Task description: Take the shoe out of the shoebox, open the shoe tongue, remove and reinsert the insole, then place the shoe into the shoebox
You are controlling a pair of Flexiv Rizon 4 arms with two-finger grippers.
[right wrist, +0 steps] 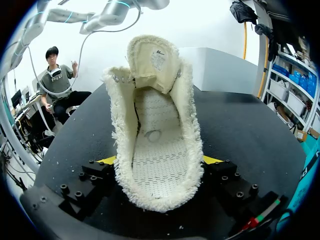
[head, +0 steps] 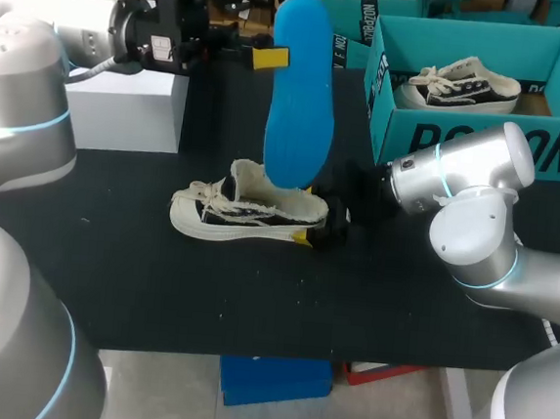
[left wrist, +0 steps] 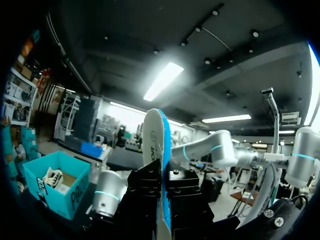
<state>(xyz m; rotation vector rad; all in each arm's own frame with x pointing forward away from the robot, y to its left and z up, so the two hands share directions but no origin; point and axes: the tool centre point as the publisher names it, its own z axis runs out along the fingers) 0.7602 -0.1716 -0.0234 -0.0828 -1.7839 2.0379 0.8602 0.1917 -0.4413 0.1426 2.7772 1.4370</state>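
A cream low-top shoe (head: 245, 211) stands on its sole on the black table, its fleecy inside and raised tongue facing my right wrist view (right wrist: 157, 150). My right gripper (head: 315, 234) (right wrist: 161, 161) holds the heel, one yellow tip pressed against each side. Above the shoe a blue insole (head: 301, 104) hangs upright, its lower end well above the shoe's opening. My left gripper (head: 271, 58) is shut on the insole's upper edge. In the left wrist view the insole (left wrist: 157, 145) stands edge-on between that gripper's (left wrist: 162, 185) black fingers.
The teal shoebox (head: 463, 137) stands open at the back right with a second shoe (head: 462, 86) inside; it also shows in the left wrist view (left wrist: 55, 185). A white box (head: 122, 107) sits at the back left. Black tabletop (head: 253, 295) lies in front of the shoe.
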